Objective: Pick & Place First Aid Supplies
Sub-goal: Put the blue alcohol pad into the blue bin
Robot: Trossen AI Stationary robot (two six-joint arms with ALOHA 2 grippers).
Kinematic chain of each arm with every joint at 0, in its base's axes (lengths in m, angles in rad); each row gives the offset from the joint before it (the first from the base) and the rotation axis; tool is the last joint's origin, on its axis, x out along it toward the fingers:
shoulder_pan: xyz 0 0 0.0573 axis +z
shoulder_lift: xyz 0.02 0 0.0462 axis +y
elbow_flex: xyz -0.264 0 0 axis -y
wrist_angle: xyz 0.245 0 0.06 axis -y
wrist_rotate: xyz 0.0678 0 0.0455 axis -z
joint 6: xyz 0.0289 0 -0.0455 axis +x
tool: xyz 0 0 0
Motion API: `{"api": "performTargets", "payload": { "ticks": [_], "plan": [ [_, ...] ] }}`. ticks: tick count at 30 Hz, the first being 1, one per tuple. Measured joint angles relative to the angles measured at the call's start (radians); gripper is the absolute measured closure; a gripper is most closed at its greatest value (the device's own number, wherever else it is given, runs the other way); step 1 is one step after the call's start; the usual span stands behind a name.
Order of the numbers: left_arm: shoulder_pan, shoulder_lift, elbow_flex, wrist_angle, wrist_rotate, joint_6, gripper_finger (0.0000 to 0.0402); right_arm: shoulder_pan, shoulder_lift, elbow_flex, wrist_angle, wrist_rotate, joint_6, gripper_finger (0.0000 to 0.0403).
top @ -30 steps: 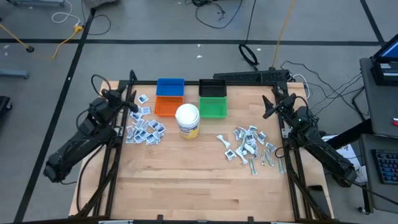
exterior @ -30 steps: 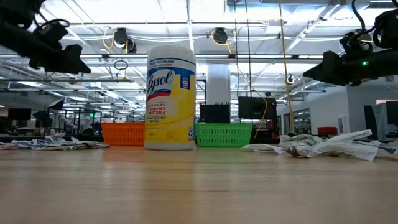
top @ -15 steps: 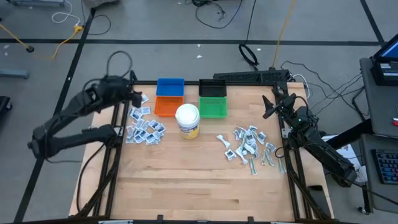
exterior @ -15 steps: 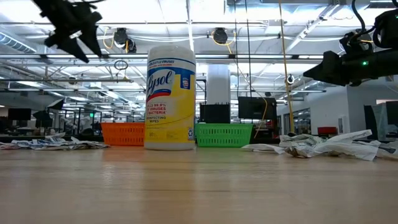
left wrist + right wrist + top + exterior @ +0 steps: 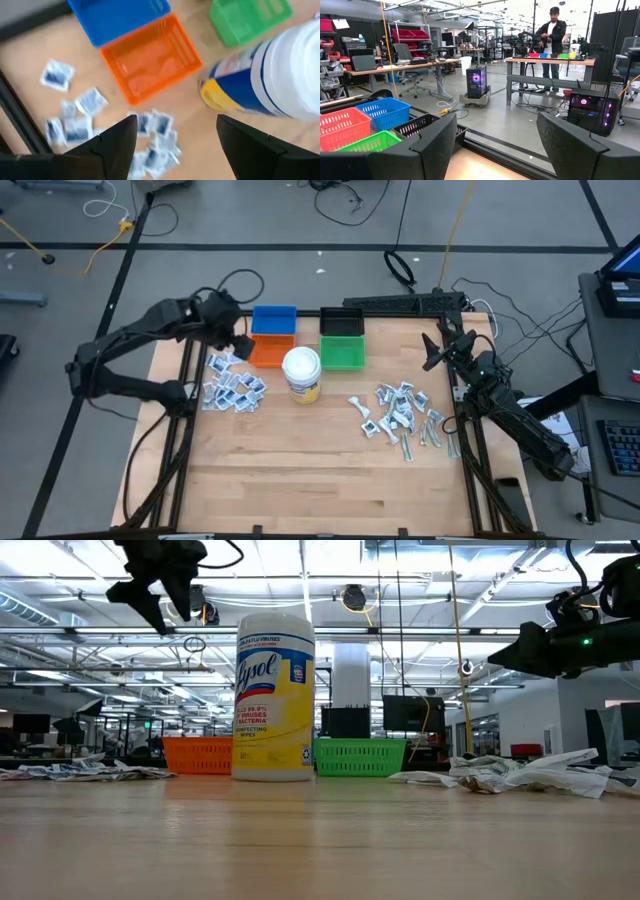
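Note:
The first aid supplies lie flat on the table in two heaps of small white-and-grey packets: a left heap [image 5: 230, 385] and a right heap [image 5: 400, 415]. My left gripper [image 5: 232, 335] is open and hangs high above the table [image 5: 158, 610], over the far end of the left heap beside the orange bin [image 5: 270, 352]. In its wrist view the open fingers [image 5: 175, 147] frame loose packets [image 5: 152, 125] below. My right gripper [image 5: 430, 352] is open and waits raised at the table's right edge, far of the right heap.
A white-lidded jar with a yellow label [image 5: 301, 372] stands mid-table between the heaps. Blue [image 5: 274, 319], orange, black [image 5: 342, 322] and green [image 5: 343, 354] bins sit in a block at the far edge. Bare wood [image 5: 320, 480] lies toward the near edge. A person [image 5: 551, 35] stands far off in the room.
My left arm has swung toward the right from its raised place over the table's left edge, its gripper coming over the left heap next to the orange bin. The packets, the jar and my right arm have stayed put.

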Motion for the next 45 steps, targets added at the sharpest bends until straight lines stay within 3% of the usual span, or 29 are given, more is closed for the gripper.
{"api": "performTargets", "payload": {
  "ticks": [10,18,29,45],
  "plan": [
    [-0.064,0.074,0.024,-0.227,0.058,-0.347,0.0128,0.000,0.000,0.000,0.000,0.000,0.000,0.0129],
    [-0.100,0.078,0.024,-0.302,0.059,-0.492,0.0128,0.000,0.000,0.000,0.000,0.000,0.000,0.0128],
    [-0.109,0.077,0.016,-0.300,0.076,-0.587,0.0128,0.000,0.000,0.000,0.000,0.000,0.000,0.0132],
    [-0.180,0.173,-0.188,-0.176,0.108,-0.662,0.0128,0.000,0.000,0.000,0.000,0.000,0.000,0.0131]
  ]
}}
